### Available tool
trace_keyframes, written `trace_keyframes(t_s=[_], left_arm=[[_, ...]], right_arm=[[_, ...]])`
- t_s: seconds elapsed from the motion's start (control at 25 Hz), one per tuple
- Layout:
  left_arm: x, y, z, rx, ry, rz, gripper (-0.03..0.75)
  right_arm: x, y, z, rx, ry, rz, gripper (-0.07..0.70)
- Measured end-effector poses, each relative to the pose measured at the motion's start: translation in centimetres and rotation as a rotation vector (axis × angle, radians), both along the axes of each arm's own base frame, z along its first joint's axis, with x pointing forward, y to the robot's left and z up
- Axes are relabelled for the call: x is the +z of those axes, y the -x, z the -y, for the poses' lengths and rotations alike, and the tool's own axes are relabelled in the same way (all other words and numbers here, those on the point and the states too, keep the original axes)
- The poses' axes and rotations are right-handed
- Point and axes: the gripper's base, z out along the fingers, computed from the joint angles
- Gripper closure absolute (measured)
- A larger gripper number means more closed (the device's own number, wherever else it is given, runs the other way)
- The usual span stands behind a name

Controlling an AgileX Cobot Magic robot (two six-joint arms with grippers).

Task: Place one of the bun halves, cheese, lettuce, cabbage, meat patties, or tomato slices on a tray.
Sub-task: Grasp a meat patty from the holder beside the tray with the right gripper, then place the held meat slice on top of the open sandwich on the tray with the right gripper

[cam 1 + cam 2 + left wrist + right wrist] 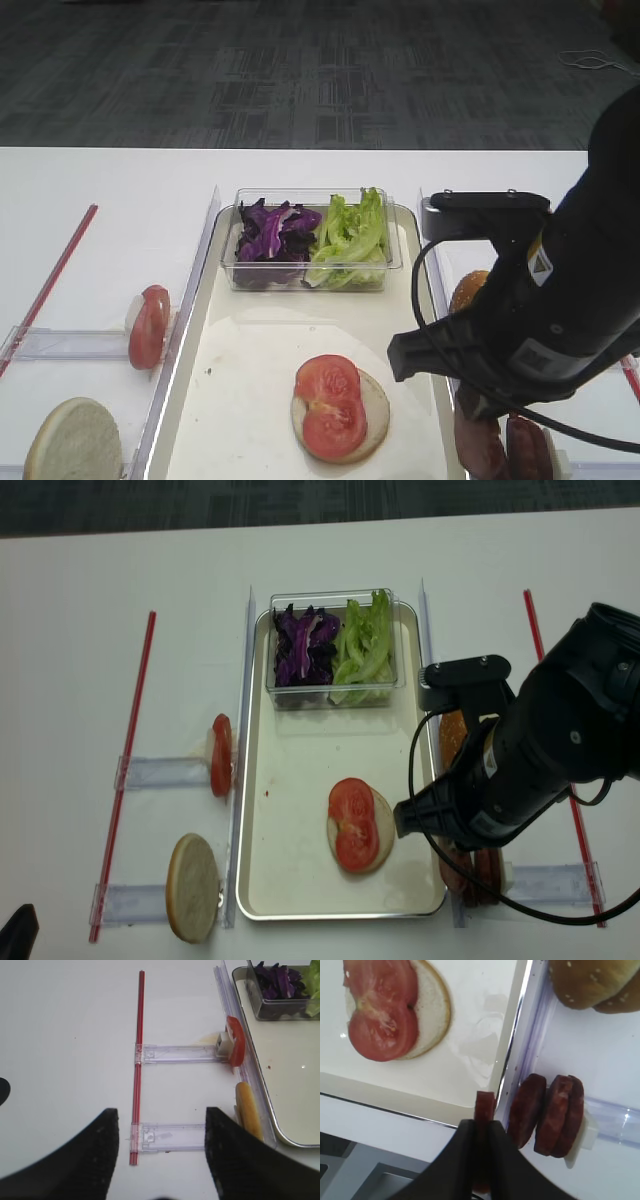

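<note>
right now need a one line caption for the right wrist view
Right pincer shut on a meat patty at the tray rim, beside two racked patties.

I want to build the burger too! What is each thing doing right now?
Right claw: shut on a meat patty, held edge-up by the tray rim.
Left claw: open, holding nothing.
Tray: holds a bun half with two tomato slices on top.
Clear box: purple cabbage left, lettuce right.
Other meat patties: standing on edge beside the tray.
</note>
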Motion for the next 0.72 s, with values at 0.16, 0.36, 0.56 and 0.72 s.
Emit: trace_keyframes(t_s=[0.16,0.36,0.56,0.72], left_arm=[[0.0,0.0,0.0,0.000,0.000,0.000,0.316],[0.0,0.0,0.0,0.000,0.000,0.000,0.316],[0.0,0.0,0.0,0.000,0.000,0.000,0.316],[0.0,0.0,0.0,0.000,0.000,0.000,0.316]], right_arm=[[0.0,-0.1,-0.1,0.006,-0.013,0.009,0.556],[0.2,-0.2,-0.6,0.029,-0.069,0.025,0.556],[0.4,-0.4,-1.2,0.029,-0.131,0.057,0.556],[0.5,-0.5,-1.5,0.053,-0.170,0.076,0.556]])
